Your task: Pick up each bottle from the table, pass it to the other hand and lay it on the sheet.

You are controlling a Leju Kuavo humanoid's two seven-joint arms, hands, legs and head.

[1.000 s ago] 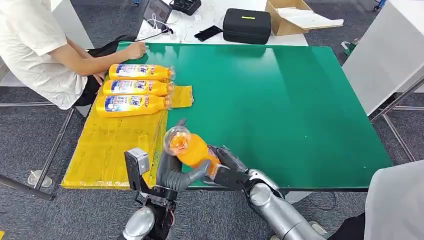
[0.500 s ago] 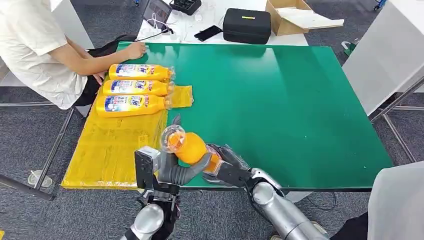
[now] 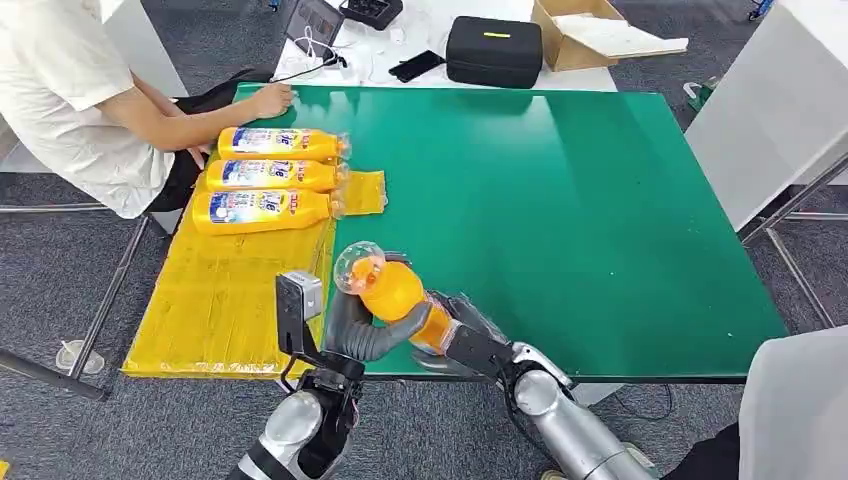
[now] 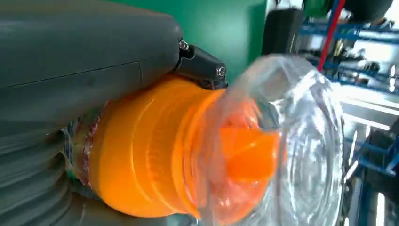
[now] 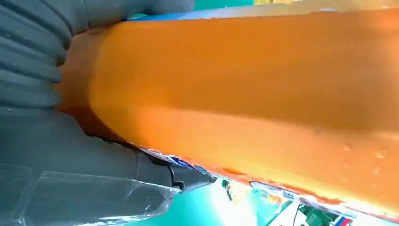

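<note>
- Nearest me, both arms meet over the front edge of the green worktop [image 3: 600,200]. The orange bottle [image 3: 395,290] is caught between them: the left robot hand [image 3: 352,330] wraps its thumb and fingers round the shoulder just below the clear cap, while the right robot hand [image 3: 462,335] grips the lower body.
- Compared with a second ago, the left arm has swung inward and its grip has slid up and closed more fully on the bottle, which has drifted slightly right and lifted a touch. I read this as the hand-over being under way, with the right hand yet to let go.
- Just beyond and to the left lies the yellow sheet [image 3: 220,300], its near part bare, so there is room for this bottle.
- At the sheet's far end three bottles [image 3: 262,178] lie side by side, caps toward the table's middle.
- A person's hand [image 3: 268,100] rests on the worktop's far left corner.
- Farther back, on a white table, sit a black case [image 3: 492,50], closed, and an open cardboard box [image 3: 590,35] with pale sheets inside.
</note>
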